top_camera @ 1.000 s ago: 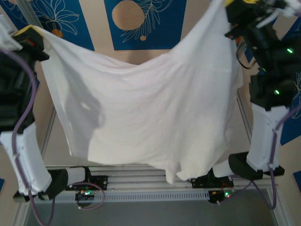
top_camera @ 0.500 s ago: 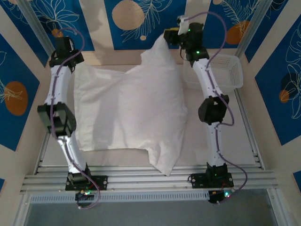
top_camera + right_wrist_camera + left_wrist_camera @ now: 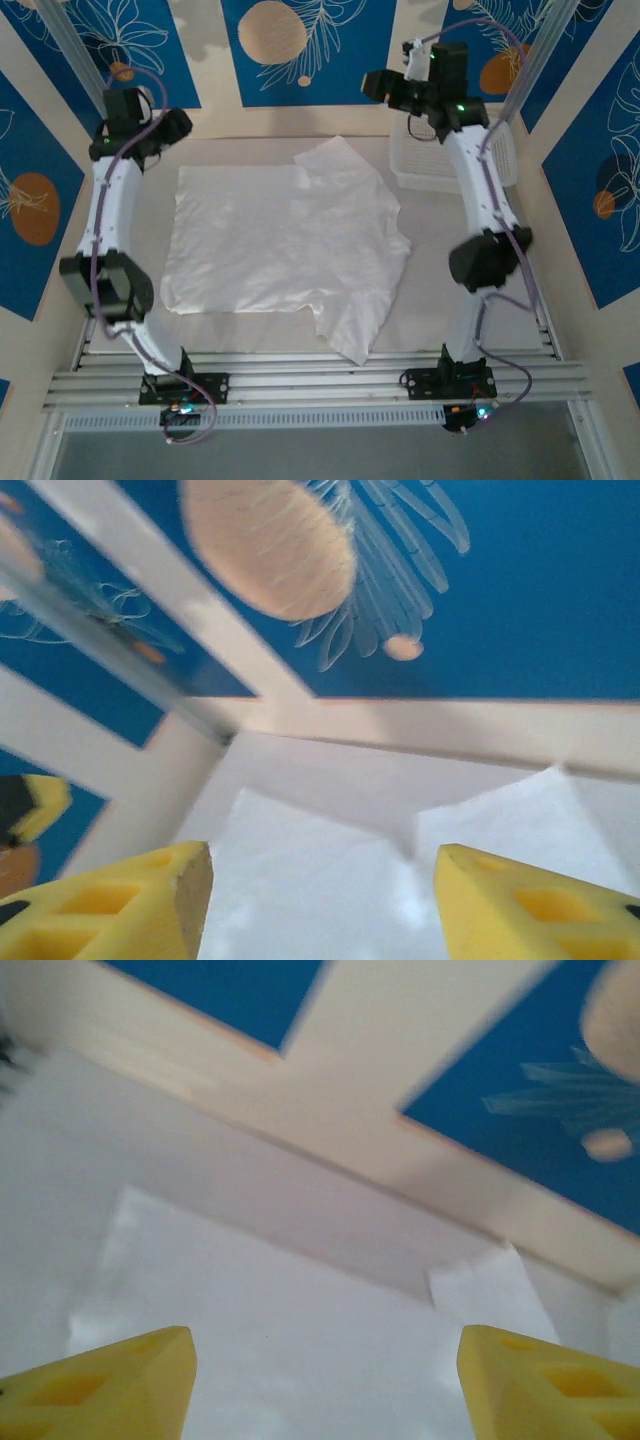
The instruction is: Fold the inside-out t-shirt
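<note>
Lying flat, inside-out t-shirt [image 3: 285, 250], basket [image 3: 420, 172] under right arm [image 3: 480, 190], left fingers [image 3: 110, 1385] and right fingers [image 3: 110, 900] spread

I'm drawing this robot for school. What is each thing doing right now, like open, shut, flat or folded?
T-shirt: spread out on the table, not folded yet.
Basket: upright at the far right, partly behind the right arm.
Left end effector: open, holding nothing.
Right end effector: open, holding nothing.
</note>
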Action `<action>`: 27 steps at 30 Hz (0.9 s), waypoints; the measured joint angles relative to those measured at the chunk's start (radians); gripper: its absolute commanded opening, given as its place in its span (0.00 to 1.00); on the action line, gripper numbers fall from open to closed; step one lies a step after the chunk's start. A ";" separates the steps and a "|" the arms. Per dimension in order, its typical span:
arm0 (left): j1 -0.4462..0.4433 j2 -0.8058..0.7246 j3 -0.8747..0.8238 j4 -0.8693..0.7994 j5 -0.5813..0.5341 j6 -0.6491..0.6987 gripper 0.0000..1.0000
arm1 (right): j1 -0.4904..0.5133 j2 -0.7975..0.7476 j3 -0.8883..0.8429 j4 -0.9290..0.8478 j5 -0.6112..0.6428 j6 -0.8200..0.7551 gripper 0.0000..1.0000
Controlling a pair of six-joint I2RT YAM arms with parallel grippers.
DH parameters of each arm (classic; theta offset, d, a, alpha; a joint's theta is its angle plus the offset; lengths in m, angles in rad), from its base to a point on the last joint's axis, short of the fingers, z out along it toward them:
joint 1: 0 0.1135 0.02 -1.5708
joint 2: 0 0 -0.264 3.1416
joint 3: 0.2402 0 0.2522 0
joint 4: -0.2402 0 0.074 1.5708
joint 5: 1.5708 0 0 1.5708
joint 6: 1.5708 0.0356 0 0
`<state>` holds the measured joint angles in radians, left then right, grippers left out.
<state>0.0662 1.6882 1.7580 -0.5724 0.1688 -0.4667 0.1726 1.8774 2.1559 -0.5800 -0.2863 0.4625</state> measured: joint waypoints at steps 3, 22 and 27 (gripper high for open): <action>-0.074 -0.143 -0.214 0.024 0.014 -0.018 0.17 | 0.031 -0.278 -0.407 0.076 -0.005 0.081 0.30; -0.078 0.172 -0.469 0.117 -0.146 -0.135 0.00 | 0.187 -0.038 -1.036 0.285 0.323 0.422 0.00; -0.035 0.334 -0.367 0.140 -0.155 -0.153 0.00 | 0.179 0.049 -0.969 0.291 0.355 0.428 0.00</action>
<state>0.0311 2.0224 1.3911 -0.4328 0.0135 -0.6197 0.3519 1.9266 1.1866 -0.2890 0.0689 0.8902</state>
